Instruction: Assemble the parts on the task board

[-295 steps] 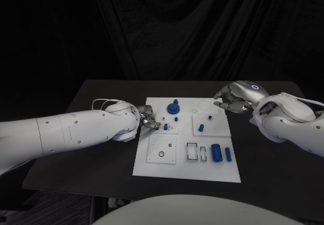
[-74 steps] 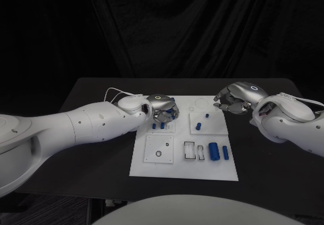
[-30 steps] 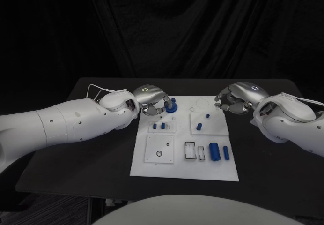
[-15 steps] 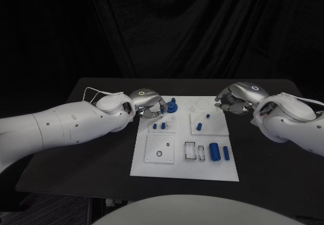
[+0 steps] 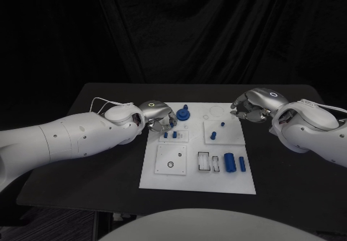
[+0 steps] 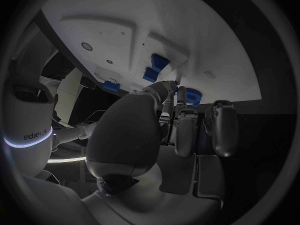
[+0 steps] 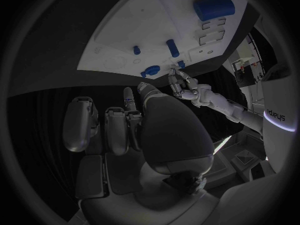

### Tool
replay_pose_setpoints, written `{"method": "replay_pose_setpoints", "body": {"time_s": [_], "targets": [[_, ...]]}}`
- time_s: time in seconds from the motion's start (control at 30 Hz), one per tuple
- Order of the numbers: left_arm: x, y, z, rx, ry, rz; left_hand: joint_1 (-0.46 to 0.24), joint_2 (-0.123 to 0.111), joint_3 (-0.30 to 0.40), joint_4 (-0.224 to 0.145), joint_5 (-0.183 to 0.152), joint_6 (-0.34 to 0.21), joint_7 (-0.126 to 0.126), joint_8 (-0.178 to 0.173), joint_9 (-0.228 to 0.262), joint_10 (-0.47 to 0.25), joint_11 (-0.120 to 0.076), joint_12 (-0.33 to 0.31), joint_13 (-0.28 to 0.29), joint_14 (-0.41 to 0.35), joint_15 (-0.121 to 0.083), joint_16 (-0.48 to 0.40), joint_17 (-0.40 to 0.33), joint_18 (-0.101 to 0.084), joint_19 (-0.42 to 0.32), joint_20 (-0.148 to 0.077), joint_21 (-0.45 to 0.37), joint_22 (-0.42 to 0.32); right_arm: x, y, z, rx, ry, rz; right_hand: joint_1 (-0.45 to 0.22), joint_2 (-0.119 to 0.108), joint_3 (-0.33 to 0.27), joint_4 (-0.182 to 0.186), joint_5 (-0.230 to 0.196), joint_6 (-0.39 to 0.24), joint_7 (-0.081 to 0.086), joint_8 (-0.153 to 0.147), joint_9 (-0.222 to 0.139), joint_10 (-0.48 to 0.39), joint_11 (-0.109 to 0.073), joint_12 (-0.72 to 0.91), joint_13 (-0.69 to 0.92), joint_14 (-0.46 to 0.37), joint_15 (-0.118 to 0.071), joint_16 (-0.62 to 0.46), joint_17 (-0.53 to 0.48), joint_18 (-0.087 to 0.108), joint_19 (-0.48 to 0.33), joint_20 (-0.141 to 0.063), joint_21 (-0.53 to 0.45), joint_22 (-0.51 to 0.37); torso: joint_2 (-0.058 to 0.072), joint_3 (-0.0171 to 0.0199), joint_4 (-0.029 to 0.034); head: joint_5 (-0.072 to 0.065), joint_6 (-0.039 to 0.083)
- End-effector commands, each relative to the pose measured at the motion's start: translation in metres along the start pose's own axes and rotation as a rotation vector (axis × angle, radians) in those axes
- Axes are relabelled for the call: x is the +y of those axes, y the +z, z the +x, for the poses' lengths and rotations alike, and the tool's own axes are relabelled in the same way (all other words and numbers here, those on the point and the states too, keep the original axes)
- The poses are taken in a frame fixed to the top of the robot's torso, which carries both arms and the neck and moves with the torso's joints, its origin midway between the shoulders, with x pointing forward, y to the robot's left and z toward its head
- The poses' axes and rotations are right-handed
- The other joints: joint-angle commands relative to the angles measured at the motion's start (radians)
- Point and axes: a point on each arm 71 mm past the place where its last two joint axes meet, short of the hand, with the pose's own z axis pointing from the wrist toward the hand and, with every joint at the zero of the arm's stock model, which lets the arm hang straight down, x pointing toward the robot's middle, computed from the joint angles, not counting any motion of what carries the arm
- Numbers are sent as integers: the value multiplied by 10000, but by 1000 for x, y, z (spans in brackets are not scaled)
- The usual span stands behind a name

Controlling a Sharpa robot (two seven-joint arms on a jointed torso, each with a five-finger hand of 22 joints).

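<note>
Matt white task board (image 5: 189,175), glossy blue plastic parts (image 5: 230,162).

The left robot hand (image 5: 157,115) hides part of the task board (image 5: 197,182).

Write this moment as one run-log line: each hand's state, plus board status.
left hand: holding small blue part, beside round blue part | right hand: curled, empty, off white task board | assembly unfinished
</note>
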Motion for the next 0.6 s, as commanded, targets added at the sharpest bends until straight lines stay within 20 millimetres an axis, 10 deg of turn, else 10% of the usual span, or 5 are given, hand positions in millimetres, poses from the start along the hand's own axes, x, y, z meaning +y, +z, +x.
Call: {"method": "replay_pose_setpoints", "body": {"time_s": [0.03,0.6], "targets": [[0,0,2,91,-41,20,-110,-10,66,-18,-16,77,6,-26,7,52,20,-58,-18,-85,-6,-39,269,-62,-40,-9,-22,1914,-1,0,1,71,-19,116,9,-22,71,-8,36,43,6,-58,-9,255,27,-41,1786,734,48,-64,1319,202,1,58,-28,1737,10,9,-6,16,-1],[1,0,1,-372,60,55,-73,-12,101,-67,-7,107,31,-31,-1,131,54,-112,-73,-73,19,-31,287,-64,-33,-10,-12,1919,-1,-1,1,-10,-3,118,13,-29,80,-10,29,44,6,-61,-15,215,32,-87,1744,716,49,-137,1255,220,-29,57,-120,1712,-7,13,6,-39,-1]]}}
